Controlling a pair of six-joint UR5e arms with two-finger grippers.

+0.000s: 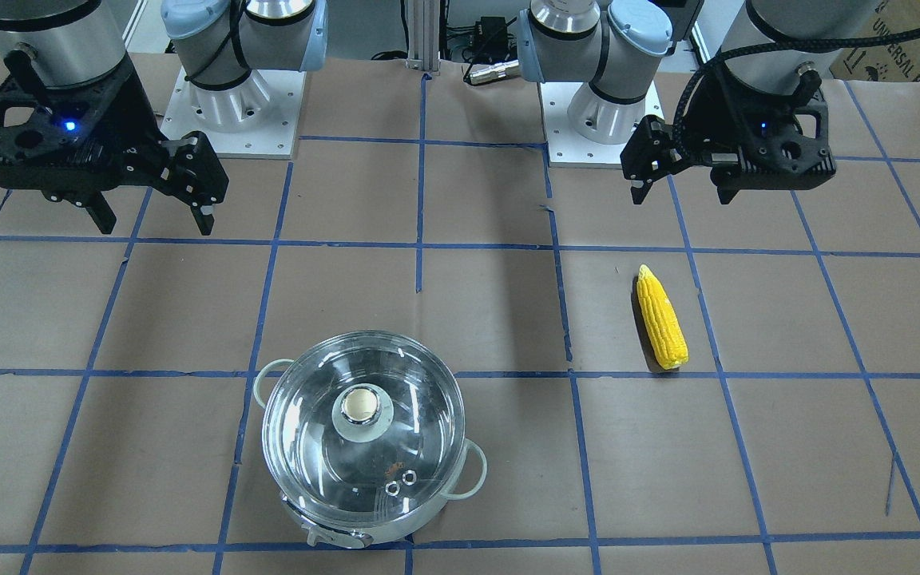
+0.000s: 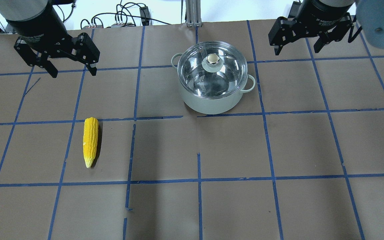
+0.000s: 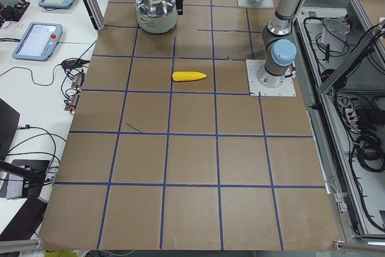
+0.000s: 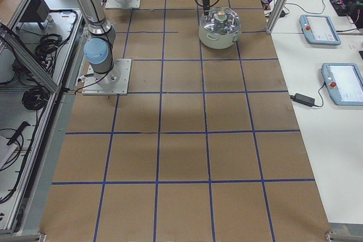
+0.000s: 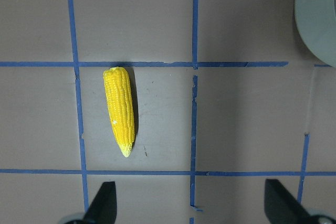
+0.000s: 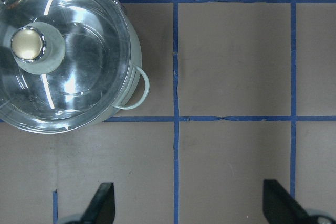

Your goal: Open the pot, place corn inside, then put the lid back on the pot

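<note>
Aloft, left tool & right tool point down, jaws apart.

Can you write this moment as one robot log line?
lid on pot | corn on table, untouched | left gripper open, empty | right gripper open, empty

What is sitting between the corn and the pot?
Nothing: only bare brown table with blue tape lines between corn and pot, in the overhead view.

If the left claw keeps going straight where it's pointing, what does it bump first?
Probably the bare table: the left gripper points straight down, and the corn seems to lie off to one side. Depth is unclear.
</note>
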